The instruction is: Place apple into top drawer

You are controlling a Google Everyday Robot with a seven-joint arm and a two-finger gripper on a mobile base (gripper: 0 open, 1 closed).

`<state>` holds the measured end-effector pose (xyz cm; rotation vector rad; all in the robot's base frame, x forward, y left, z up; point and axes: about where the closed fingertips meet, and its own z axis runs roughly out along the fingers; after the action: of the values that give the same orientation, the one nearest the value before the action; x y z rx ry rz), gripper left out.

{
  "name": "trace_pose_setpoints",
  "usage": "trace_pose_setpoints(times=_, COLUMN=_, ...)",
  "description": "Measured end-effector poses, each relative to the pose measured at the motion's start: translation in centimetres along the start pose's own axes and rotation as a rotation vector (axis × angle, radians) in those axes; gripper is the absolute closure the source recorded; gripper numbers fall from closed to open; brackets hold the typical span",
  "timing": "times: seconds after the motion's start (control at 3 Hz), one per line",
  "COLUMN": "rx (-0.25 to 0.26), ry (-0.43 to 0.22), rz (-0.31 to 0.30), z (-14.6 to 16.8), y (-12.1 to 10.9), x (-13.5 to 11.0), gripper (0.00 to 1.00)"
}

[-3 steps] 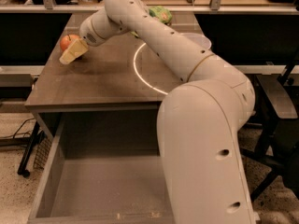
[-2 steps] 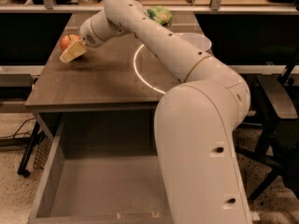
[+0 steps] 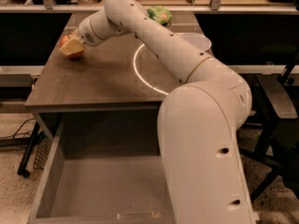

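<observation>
The small red-orange apple (image 3: 64, 40) sits at the far left of the grey-brown cabinet top (image 3: 93, 83). My gripper (image 3: 72, 47) is down at the apple, its yellowish end covering most of the fruit. The white arm reaches from the lower right, across the cabinet top, to that spot. The top drawer (image 3: 49, 181) is pulled out below the cabinet's front edge, its flat bottom bare where visible. The arm's big lower link hides the drawer's right part.
A white bowl (image 3: 198, 41) stands at the cabinet top's right rear, partly behind the arm. A green bag (image 3: 160, 15) lies at the back. A dark chair (image 3: 280, 101) stands to the right. Black stand legs (image 3: 28, 153) and cables are on the floor at left.
</observation>
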<state>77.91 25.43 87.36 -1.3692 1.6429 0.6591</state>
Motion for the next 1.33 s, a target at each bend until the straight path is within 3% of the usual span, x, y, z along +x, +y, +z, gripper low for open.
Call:
trace_pose_setpoints(times=0.33, rx=0.034, ry=-0.004, rz=0.006, z=-2.8, y=0.0, x=0.5, gripper=0.87)
trace_pose_setpoints(times=0.67, rx=0.062, ry=0.027, rz=-0.02, z=-10.3, y=1.7, x=1.9, gripper=1.0)
trace_pose_setpoints(times=1.0, rx=0.056, ry=0.055, rz=-0.028, z=-16.1, y=3.6, x=3.4, gripper=1.0)
trace_pose_setpoints(times=1.33, rx=0.059, ry=0.05, rz=-0.028, z=-24.0, y=7.7, x=4.9, gripper=1.0)
